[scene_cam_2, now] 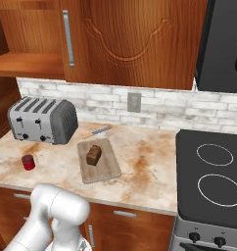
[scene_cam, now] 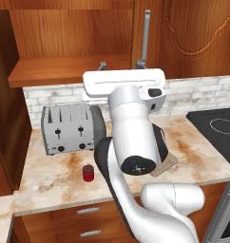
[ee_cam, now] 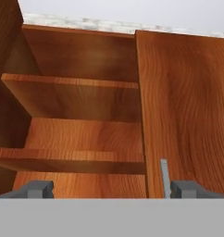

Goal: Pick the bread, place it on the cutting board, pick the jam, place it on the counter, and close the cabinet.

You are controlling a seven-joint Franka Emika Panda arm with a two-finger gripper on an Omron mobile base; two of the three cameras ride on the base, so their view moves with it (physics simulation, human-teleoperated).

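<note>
Open and empty, the end effector (ee_cam: 112, 189) faces the cabinet (ee_cam: 86, 99), which is already shut, while well below it the bread (scene_cam_2: 93, 155) lies on the cutting board (scene_cam_2: 105, 172) and the jam (scene_cam_2: 28, 162) stands on the counter (scene_cam_2: 145, 162).

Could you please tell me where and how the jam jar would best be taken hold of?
The jam is probably best gripped around its round side wall, just below the lid, coming straight down from above with the fingers open. It stands upright on the counter, apart from the toaster, so both sides look free.
</note>
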